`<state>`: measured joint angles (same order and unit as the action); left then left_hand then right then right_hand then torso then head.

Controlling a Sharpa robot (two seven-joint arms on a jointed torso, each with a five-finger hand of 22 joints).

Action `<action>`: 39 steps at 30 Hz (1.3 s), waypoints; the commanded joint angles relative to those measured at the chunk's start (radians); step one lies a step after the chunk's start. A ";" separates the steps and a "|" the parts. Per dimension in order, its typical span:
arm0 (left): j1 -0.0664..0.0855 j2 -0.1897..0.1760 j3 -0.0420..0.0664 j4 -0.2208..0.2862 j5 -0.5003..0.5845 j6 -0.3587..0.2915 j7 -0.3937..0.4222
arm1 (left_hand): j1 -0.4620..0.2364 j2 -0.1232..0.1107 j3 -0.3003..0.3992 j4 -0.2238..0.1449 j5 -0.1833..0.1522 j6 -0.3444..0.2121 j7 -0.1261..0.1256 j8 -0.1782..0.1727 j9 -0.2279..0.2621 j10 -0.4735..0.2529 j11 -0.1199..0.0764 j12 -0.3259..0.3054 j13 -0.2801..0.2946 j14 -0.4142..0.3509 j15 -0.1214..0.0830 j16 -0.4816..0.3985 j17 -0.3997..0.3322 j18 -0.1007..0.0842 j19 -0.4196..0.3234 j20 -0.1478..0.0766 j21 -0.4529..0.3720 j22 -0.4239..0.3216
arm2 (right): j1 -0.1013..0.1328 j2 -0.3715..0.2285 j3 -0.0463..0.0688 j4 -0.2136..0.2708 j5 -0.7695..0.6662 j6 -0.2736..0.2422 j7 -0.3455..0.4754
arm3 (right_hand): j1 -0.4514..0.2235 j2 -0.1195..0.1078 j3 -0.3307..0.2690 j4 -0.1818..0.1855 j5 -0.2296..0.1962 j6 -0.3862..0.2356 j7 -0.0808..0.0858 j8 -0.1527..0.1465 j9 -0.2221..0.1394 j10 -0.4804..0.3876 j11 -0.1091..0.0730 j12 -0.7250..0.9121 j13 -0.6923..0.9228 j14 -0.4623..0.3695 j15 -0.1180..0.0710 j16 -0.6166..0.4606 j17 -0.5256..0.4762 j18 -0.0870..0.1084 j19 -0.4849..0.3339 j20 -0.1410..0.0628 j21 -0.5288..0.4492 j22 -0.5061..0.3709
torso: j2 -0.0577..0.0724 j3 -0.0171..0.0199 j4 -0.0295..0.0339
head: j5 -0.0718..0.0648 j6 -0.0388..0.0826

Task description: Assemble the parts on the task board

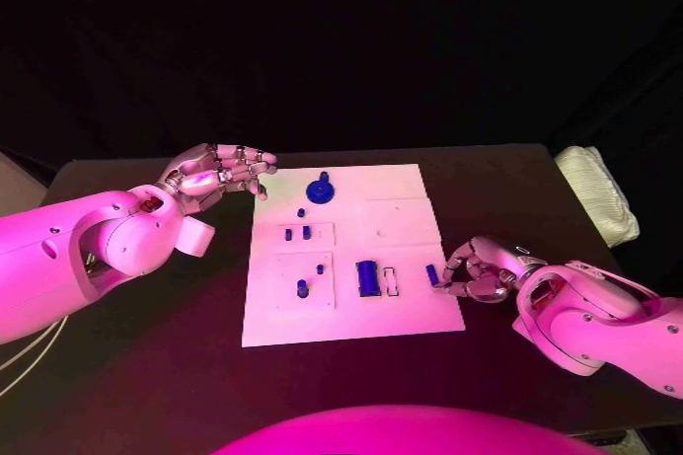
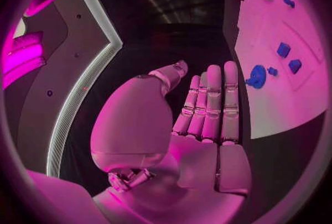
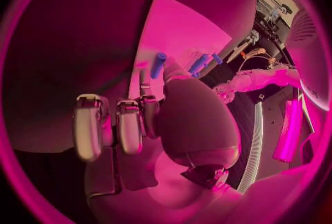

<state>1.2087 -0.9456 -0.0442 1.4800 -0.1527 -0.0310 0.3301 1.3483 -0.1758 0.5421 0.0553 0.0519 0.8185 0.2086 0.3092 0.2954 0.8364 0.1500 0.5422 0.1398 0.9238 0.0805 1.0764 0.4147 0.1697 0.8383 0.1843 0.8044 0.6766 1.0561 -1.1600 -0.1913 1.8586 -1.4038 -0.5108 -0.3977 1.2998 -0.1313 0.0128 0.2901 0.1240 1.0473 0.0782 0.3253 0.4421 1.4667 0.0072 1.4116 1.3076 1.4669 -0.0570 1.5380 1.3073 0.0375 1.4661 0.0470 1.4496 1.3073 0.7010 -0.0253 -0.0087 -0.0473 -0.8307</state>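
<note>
The white task board lies in the middle of the black table. On it are a round blue knob, a tall blue block and several small blue pieces, such as a pair. My left hand hovers at the board's far left corner with fingers apart and nothing in it. My right hand is curled at the board's right edge. Its thumb and a finger close on one end of a small blue peg.
A folded white cloth lies at the table's right edge. Bare black table surrounds the board, with cables at the left edge. In the left wrist view the knob and two small blue pieces sit to the right of the fingertips.
</note>
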 commanded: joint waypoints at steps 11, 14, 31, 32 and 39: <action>-0.001 -0.003 0.000 -0.001 0.005 0.021 0.009 | 0.001 -0.003 -0.006 -0.001 -0.001 -0.003 -0.004 0.005 0.001 0.001 -0.002 0.005 -0.001 -0.007 0.001 0.003 0.001 0.013 0.007 -0.003 -0.006 -0.001 | -0.012 0.012 0.000 -0.006 -0.121 -0.036 -0.092 | -0.005 0.004 -0.001 0.001 0.001 0.012 -0.004 0.008 0.003 0.042 -0.009 0.000 0.174 0.089 -0.008 -0.003 0.193 -0.018 0.082 -0.004 0.012 0.238 | -0.002 0.0001 0.0005 | -0.003 -0.004; -0.001 -0.003 0.000 -0.001 0.005 0.023 0.007 | 0.001 -0.003 -0.006 -0.001 -0.001 -0.003 -0.004 0.005 0.001 0.001 -0.002 0.005 -0.001 -0.007 0.001 0.003 0.001 0.013 0.007 -0.003 -0.006 -0.001 | -0.013 0.019 0.000 -0.007 -0.120 -0.036 -0.093 | -0.005 0.004 -0.001 0.001 0.001 0.012 -0.004 0.008 0.003 0.042 -0.009 0.000 0.174 0.089 -0.008 -0.003 0.193 -0.018 0.082 -0.004 0.012 0.238 | -0.001 0.0003 0.0002 | -0.004 -0.005; -0.001 -0.006 0.000 0.000 0.005 0.024 -0.001 | 0.001 -0.002 -0.006 0.000 -0.001 -0.003 -0.004 0.005 0.002 0.000 -0.002 0.006 -0.001 -0.007 0.001 0.003 0.001 0.013 0.007 -0.003 -0.007 -0.002 | -0.013 0.055 0.000 -0.005 -0.210 -0.055 -0.011 | 0.056 -0.053 -0.007 -0.004 -0.010 -0.050 0.017 -0.026 -0.008 0.018 0.007 -0.046 0.149 0.085 0.002 -0.012 0.178 -0.009 0.068 0.000 -0.045 0.224 | -0.002 -0.0009 -0.0007 | -0.001 -0.008; -0.001 -0.007 0.000 0.000 0.005 0.024 -0.002 | 0.001 -0.002 -0.006 0.000 -0.001 -0.003 -0.004 0.005 0.002 0.000 -0.002 0.006 -0.001 -0.007 0.001 0.003 0.001 0.013 0.007 -0.003 -0.007 -0.002 | -0.013 0.055 0.000 -0.004 -0.221 -0.057 -0.003 | 0.066 -0.057 -0.009 -0.004 -0.011 -0.059 0.021 -0.030 -0.010 0.015 0.011 -0.051 0.147 0.085 0.006 -0.012 0.178 -0.008 0.067 0.003 -0.051 0.223 | -0.002 -0.0008 -0.0009 | -0.001 -0.008; -0.001 -0.007 0.000 0.000 0.005 0.026 -0.005 | 0.001 -0.001 -0.007 0.001 -0.001 -0.004 -0.004 0.005 0.002 -0.001 -0.002 0.006 -0.001 -0.007 0.001 0.003 0.001 0.013 0.007 -0.003 -0.008 -0.003 | -0.013 0.065 0.000 -0.004 -0.269 -0.039 0.023 | 0.120 -0.066 -0.010 -0.007 -0.012 -0.084 0.033 -0.044 -0.012 0.000 0.023 -0.069 0.137 0.084 0.017 -0.012 0.180 -0.005 0.062 0.014 -0.068 0.219 | -0.002 -0.0005 -0.0003 | -0.001 -0.007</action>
<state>1.2079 -0.9526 -0.0443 1.4781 -0.1524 -0.0241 0.3236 1.3482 -0.1758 0.5422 0.0552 0.0519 0.8185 0.2086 0.3092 0.2961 0.8364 0.1500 0.5422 0.1398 0.9238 0.0805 1.0764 0.4150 0.1697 0.8419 0.1805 0.7998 0.6756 1.0441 -1.0974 -0.1909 1.8530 -1.6090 -0.5574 -0.4197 1.4129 -0.1959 0.0086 0.2858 0.1120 0.9708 0.1114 0.2880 0.4312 1.4650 0.0237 1.3473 1.3075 1.4665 -0.0462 1.5323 1.3079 0.0375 1.4661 0.0543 1.3843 1.3077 0.6988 -0.0260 -0.0092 -0.0481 -0.8385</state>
